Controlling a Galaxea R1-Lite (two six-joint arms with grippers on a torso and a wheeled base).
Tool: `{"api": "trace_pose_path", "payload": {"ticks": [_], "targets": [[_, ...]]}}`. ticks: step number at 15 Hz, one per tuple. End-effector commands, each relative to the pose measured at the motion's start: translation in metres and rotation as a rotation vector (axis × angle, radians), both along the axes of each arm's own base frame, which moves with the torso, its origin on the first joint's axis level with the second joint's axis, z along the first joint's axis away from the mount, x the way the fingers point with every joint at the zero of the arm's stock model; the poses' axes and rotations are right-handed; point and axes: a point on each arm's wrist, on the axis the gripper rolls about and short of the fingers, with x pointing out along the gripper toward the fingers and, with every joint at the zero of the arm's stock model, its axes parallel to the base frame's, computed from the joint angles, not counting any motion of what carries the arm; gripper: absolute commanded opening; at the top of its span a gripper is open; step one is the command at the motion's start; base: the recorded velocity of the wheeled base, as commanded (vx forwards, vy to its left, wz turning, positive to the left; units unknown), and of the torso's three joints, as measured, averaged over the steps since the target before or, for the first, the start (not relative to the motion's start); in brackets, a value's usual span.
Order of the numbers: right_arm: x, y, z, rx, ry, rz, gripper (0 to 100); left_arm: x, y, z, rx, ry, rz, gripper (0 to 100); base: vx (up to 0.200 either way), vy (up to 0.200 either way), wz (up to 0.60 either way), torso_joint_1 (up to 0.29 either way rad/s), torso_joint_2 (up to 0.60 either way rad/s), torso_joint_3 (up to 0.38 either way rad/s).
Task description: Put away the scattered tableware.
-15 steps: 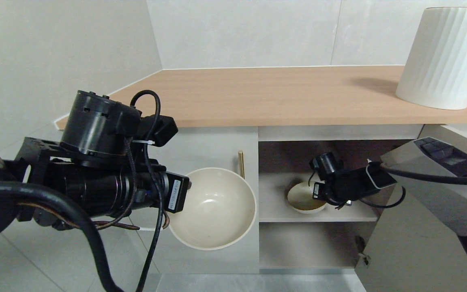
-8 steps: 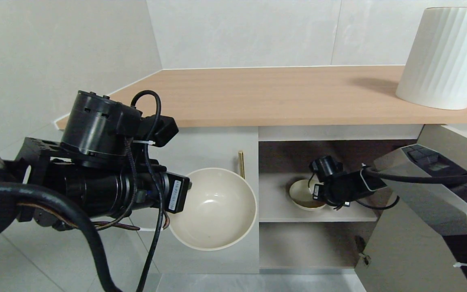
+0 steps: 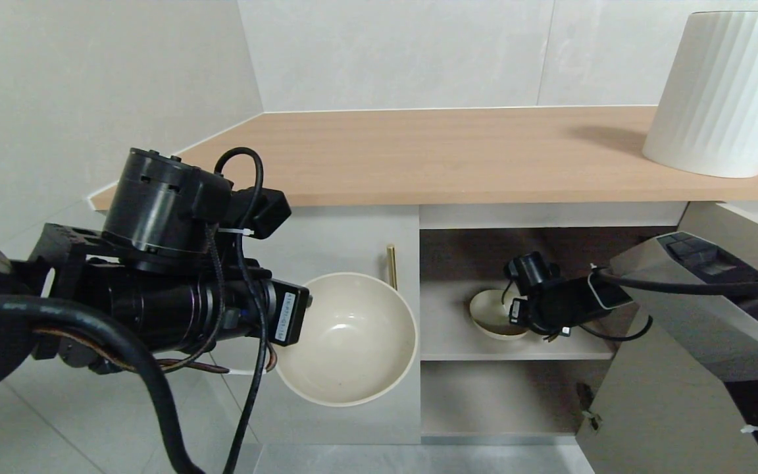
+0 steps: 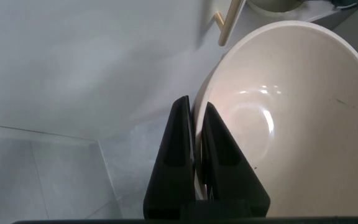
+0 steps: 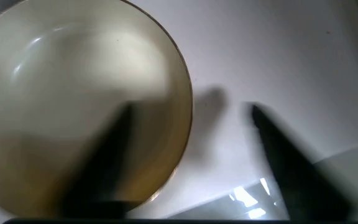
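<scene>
Cream bowl [image 3: 346,339] tipped sideways (left gripper [image 4: 194,107] pinching rim).

The left arm [image 3: 155,296] lies level in front of the closed cupboard door [image 3: 353,237], its wrist rolled sideways. The left gripper [image 4: 196,109] has its two dark fingers [image 4: 179,143] pressed onto the rim of a large bowl [image 4: 291,112], one inside, one outside. The right arm [image 3: 695,289] extends into the open cupboard, its right gripper [image 5: 190,112] low over the middle shelf [image 3: 445,329], near the front edge, fingers [image 5: 278,155] spread wide apart
</scene>
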Motion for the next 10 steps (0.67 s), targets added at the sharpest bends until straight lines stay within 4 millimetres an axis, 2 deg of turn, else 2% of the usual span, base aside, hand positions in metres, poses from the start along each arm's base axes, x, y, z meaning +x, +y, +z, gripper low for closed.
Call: {"api": "trace_pose_path", "payload": {"ticks": [1, 2, 3, 5, 6, 7, 8, 9, 10], "targets": [[-0.01, 0.0, 0.023, 0.014, -0.024, 0.008, 100, 0.002, -0.001, -0.003, 0.006, 0.009, 0.001, 0, 0.0, 0.0, 0.0, 0.0, 0.0, 0.0], [-0.018, 0.001, 0.036, 0.02, -0.032, 0.018, 100, 0.003, -0.002, -0.005, 0.009, 0.015, 0.001, 0, 0.0, 0.0, 0.0, 0.0, 0.0, 0.0], [-0.045, 0.01, 0.066, 0.075, -0.039, 0.098, 100, 0.005, -0.007, -0.011, 0.021, 0.029, -0.009, 0, 0.0, 0.0, 0.0, 0.0, 0.0, 0.0], [-0.087, 0.019, 0.11, 0.207, -0.044, 0.268, 100, 0.006, -0.014, -0.019, 0.04, 0.05, -0.024, 0, 0.0, 0.0, 0.0, 0.0, 0.0, 0.0], [-0.099, 0.021, 0.12, 0.233, -0.043, 0.315, 100, 0.005, -0.017, -0.021, 0.046, 0.058, -0.034, 0, 0.0, 0.0, 0.0, 0.0, 0.0, 0.0], [-0.134, 0.025, 0.147, 0.282, -0.064, 0.416, 100, 0.006, -0.025, -0.029, 0.058, 0.074, -0.055, 0, 0.0, 0.0, 0.0, 0.0, 0.0, 0.0], [-0.156, 0.024, 0.163, 0.282, -0.087, 0.48, 100, 0.009, -0.03, -0.038, 0.07, 0.085, -0.061, 0, 0.0, 0.0, 0.0, 0.0, 0.0, 0.0], [-0.164, 0.024, 0.169, 0.282, -0.096, 0.511, 100, 0.01, -0.033, -0.042, 0.074, 0.085, -0.062, 0, 0.0, 0.0, 0.0, 0.0, 0.0, 0.0], [-0.191, 0.021, 0.188, 0.319, -0.128, 0.608, 100, 0.016, -0.042, -0.058, 0.09, 0.079, -0.055, 0, 0.0, 0.0, 0.0, 0.0, 0.0, 0.0]]}}
